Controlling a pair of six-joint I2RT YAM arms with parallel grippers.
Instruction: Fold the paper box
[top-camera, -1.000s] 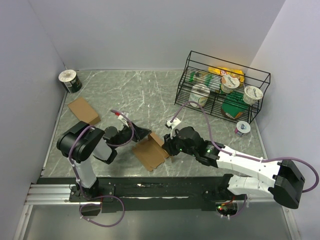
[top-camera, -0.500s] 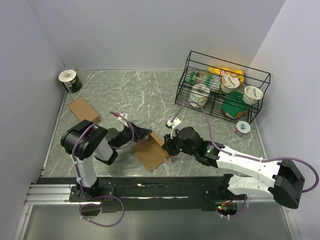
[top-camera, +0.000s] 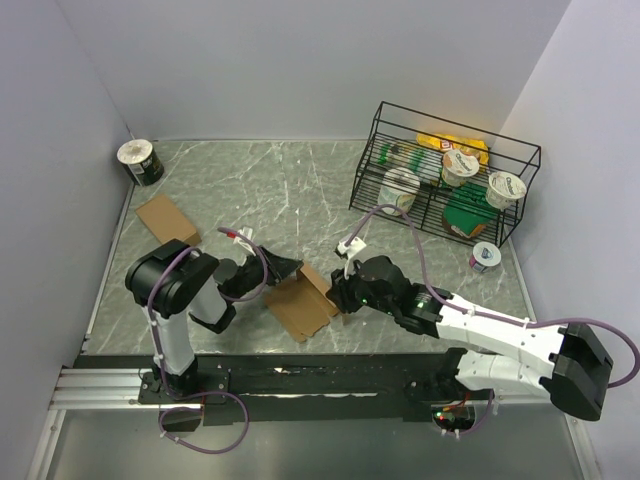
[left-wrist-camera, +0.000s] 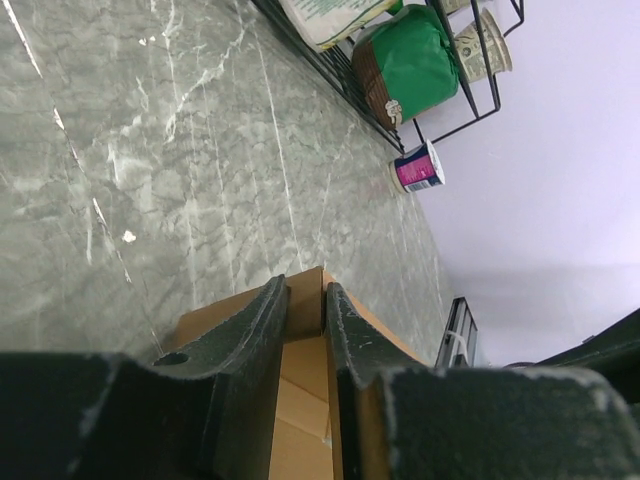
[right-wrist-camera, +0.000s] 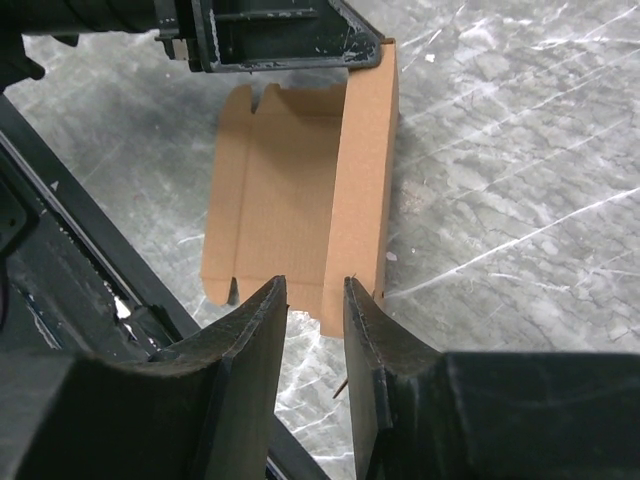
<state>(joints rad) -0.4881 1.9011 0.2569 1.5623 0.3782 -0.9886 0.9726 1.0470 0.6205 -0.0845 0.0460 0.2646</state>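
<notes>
Two arms meet over the paper box (top-camera: 300, 308), which lies on the table (top-camera: 250, 190) near its 6 o'clock edge, between the two bases. Over the last second the sheet has hardly shifted. The left arm's elbow has swung in toward it, and the left end effector (top-camera: 285, 268) has only turned and dipped a little at the box's 11 o'clock corner, while the right end effector (top-camera: 335, 292) has only nudged along at its 2 o'clock side. In the right wrist view one long side panel stands raised, with the rest of the sheet flat toward 9 o'clock. The right end effector (right-wrist-camera: 310, 290) straddles the panel's near end with a narrow gap, and the left one sits at the far end. In the left wrist view, cardboard shows in the slim gap of the left end effector (left-wrist-camera: 303, 288). Whether either one actually pinches the panel I cannot tell. My reading is that this first wall is being braced at both ends, and the remaining flaps are still unfolded
</notes>
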